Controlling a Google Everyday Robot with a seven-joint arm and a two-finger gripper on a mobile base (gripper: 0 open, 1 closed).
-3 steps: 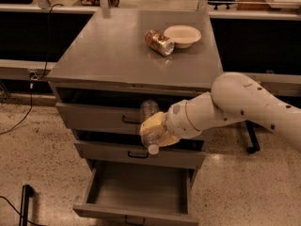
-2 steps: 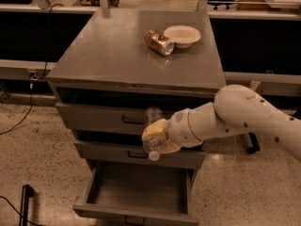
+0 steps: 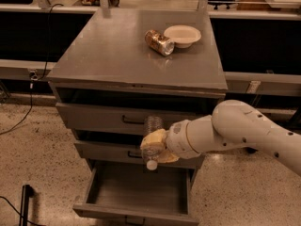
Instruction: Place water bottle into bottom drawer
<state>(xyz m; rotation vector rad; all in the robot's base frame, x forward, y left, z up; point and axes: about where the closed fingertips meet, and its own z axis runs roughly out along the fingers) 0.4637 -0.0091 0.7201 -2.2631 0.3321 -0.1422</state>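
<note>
The water bottle (image 3: 152, 132), clear crinkled plastic with a white cap pointing down, is held upright-inverted in front of the cabinet's upper drawers. My gripper (image 3: 155, 147) is shut on it around its lower half, with the white arm reaching in from the right. The bottom drawer (image 3: 141, 189) is pulled open below, its plain grey inside showing. The bottle's cap hangs a little above the drawer's back part.
On the grey cabinet top (image 3: 108, 51) lie a shiny brown-gold can (image 3: 159, 42) and a white bowl (image 3: 182, 35). The two upper drawers (image 3: 99, 117) with dark handles are slightly open. Speckled floor lies around; a dark object (image 3: 26, 197) stands at the lower left.
My gripper with the bottle has moved down and slightly right, toward the open bottom drawer.
</note>
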